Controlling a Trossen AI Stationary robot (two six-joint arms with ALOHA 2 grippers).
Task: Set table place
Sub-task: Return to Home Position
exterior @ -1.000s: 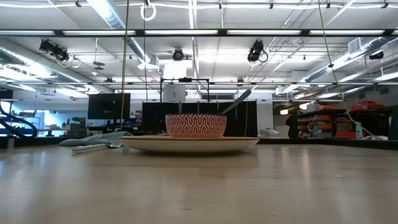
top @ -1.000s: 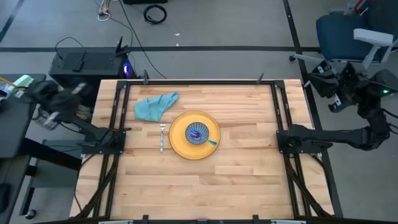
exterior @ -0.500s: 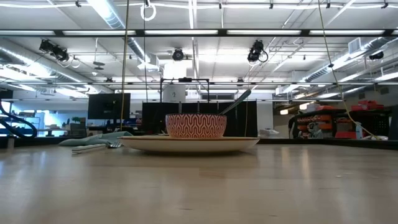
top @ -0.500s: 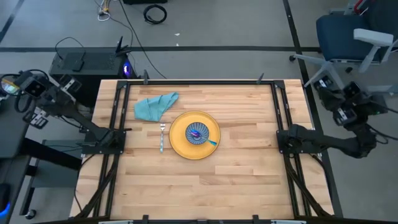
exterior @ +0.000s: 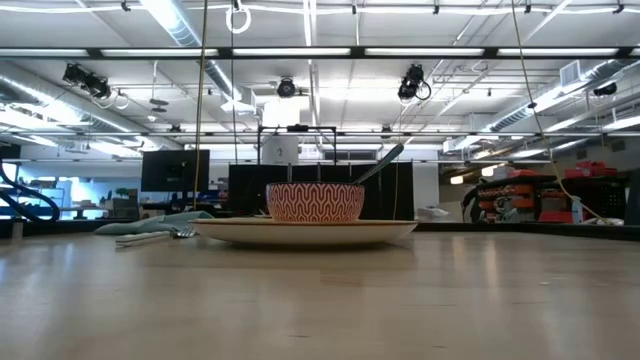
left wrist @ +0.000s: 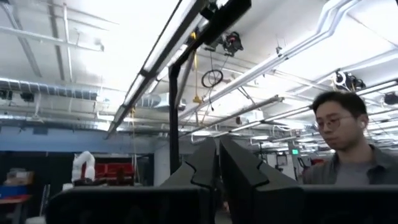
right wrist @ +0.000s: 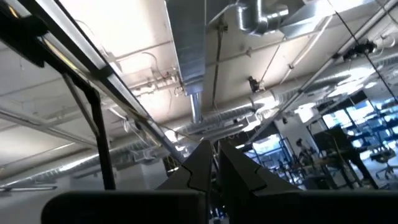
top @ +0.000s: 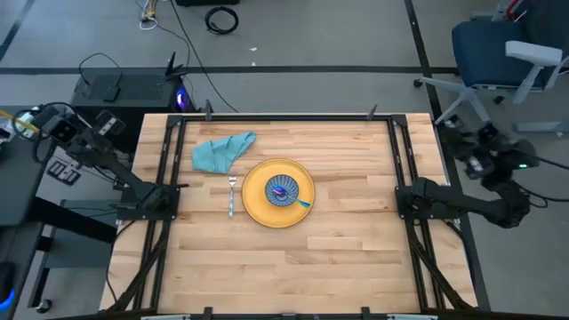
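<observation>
Beside the table [top: 338,258], at nine and three o'clock, left gripper [left wrist: 216,142] and right gripper [right wrist: 213,144], both pressed together, could knock the frame [top: 284,115], tipping the spoon [exterior: 378,165].

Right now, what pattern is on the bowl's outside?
Bowl: red-and-white zigzags, best in the low view.

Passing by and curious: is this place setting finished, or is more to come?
Looks done: the bowl with its spoon sits on the yellow plate, the fork lies left of it, the napkin beyond. Nothing is in hand; the left tool and right tool are shut, off the table. Only parking seems left.
</observation>
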